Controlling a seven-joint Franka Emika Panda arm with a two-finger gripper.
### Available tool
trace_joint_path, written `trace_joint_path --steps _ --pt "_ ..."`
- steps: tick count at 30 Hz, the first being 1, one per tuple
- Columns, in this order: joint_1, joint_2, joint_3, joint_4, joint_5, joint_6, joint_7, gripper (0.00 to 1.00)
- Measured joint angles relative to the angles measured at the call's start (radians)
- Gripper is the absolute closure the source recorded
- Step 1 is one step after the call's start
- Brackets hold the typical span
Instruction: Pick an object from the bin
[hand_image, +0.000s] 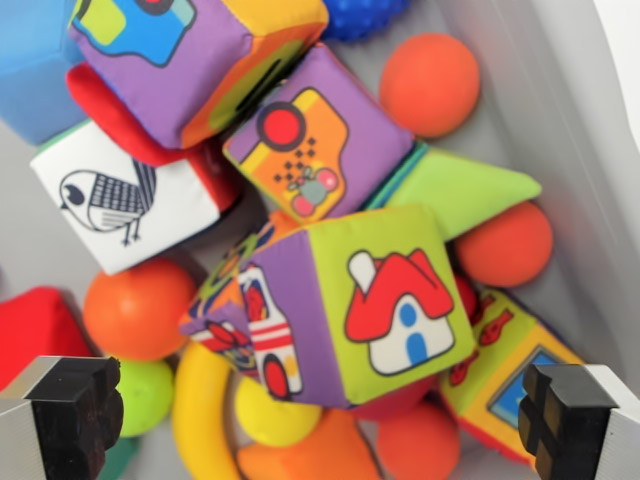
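Plush house cube (385, 305) sits between spread fingers (70, 400); looks light, squashy — pinch opposite flat faces.

Gripper (320, 415): seen from the wrist, fingers (70, 410) spread wide apart at the lower corners; nothing is held.
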Motion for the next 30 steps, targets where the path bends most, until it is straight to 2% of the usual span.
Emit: trace_joint_path --steps 16,30 --pt "-0.007 0.025 0.000 -0.010 -0.001 0.028 -0.211 0.00" --pt "-0.013 0.049 0.000 -0.018 -0.007 0.054 -0.408 0.00"
